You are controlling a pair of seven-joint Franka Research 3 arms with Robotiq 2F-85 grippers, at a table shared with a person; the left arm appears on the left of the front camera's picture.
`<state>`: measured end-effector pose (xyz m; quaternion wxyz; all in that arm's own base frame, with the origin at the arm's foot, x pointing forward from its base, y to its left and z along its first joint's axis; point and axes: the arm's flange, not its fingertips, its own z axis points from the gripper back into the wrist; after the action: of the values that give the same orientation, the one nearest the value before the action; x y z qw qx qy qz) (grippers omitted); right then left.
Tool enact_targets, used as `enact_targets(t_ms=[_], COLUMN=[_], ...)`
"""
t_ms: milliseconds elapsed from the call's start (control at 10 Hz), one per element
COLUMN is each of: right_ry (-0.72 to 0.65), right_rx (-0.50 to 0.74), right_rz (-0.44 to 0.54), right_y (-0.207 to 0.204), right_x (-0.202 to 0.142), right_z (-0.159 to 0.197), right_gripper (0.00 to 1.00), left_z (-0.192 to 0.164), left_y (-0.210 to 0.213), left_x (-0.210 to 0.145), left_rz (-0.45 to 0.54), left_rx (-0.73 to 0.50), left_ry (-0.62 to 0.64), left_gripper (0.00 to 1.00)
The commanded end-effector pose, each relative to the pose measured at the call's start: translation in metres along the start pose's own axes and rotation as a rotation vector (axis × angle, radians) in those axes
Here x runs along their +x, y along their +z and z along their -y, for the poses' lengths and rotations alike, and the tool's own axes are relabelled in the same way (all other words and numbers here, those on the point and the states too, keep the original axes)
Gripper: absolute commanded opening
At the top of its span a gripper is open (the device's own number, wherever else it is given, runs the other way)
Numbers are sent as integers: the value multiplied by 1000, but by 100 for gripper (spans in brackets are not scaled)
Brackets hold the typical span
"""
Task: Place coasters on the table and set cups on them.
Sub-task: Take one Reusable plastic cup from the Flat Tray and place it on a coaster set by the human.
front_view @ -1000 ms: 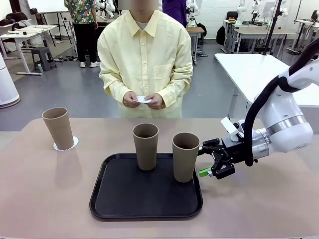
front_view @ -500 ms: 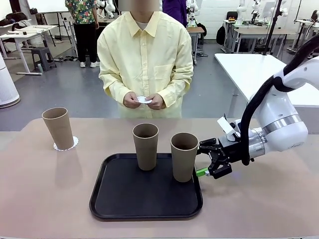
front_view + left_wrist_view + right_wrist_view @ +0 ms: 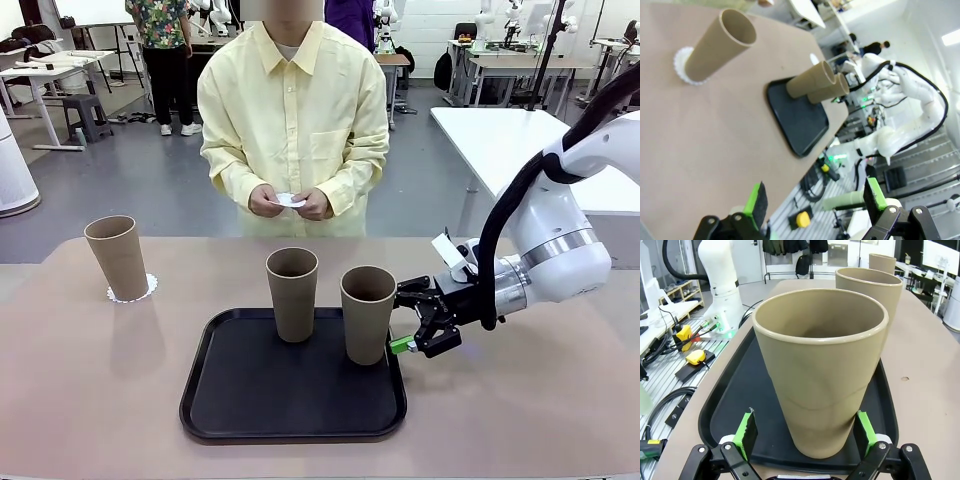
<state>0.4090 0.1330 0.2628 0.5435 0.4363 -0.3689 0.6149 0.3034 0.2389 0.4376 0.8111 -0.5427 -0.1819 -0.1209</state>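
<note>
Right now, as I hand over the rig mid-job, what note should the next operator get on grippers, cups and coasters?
Right gripper: open, jaws either side of the right-hand cup on the black tray, not clamped.
Left gripper: open, empty, above the table's edge.
Done: the far-left cup stands on a coaster on the table.
Left: the right-hand cup and the middle cup stand on the tray. The person's hands hold a white coaster; none is laid for these two.

Robotics lab, white work tables, grey floor, loose cables
</note>
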Motion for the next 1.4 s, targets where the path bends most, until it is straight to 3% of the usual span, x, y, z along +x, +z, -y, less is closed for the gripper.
enact_targets(t_ms=[0, 600, 1300], right_ry=[29, 28, 20], right_rx=[-22, -59, -58], right_rz=[17, 25, 23], right_y=[-8, 4, -15], right_x=[-3, -5, -3], right_z=[3, 6, 24], right_gripper=[100, 100, 100], left_z=[2, 2, 2], left_y=[1, 1, 1], left_x=[0, 0, 0], left_rz=[6, 6, 6], left_rx=[-8, -8, -8], left_ry=[-3, -3, -3], left_gripper=[100, 100, 100])
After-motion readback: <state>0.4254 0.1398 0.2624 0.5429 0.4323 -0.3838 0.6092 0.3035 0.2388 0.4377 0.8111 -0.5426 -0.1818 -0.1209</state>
